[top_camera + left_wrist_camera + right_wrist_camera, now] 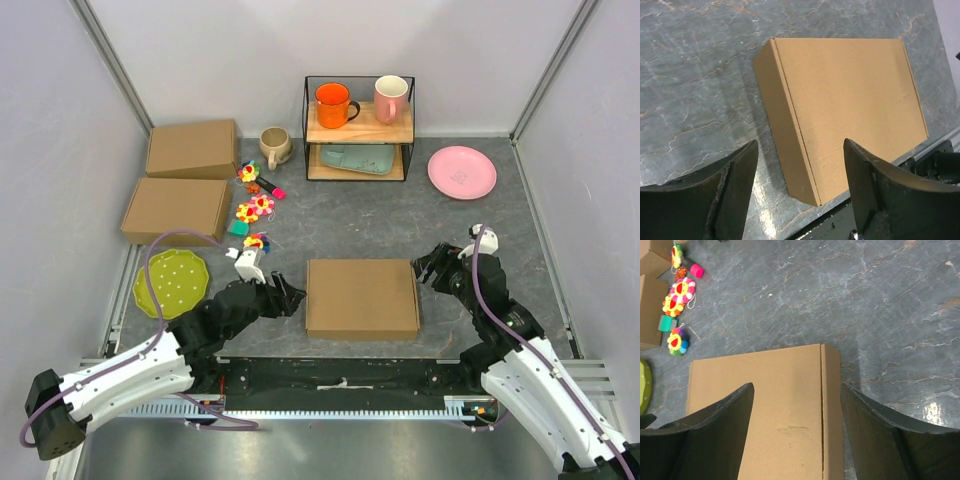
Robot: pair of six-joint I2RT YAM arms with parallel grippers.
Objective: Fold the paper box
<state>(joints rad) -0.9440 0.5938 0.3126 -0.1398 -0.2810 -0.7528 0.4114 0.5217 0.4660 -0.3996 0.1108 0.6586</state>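
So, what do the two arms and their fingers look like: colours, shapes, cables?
The left arm and the right arm each have a white lower link, then black upper links. A purple-grey cable loops along each. A small white block sits at each wrist. The left fingers and right fingers are broad, black, tapering plates.

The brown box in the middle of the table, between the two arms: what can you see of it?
The paper box is plain brown cardboard, closed into a flat, shallow rectangle with its lid down. It lies flat on the grey marbled table, near the front edge. The left gripper and right gripper sit open at its two sides; neither seems to touch it.
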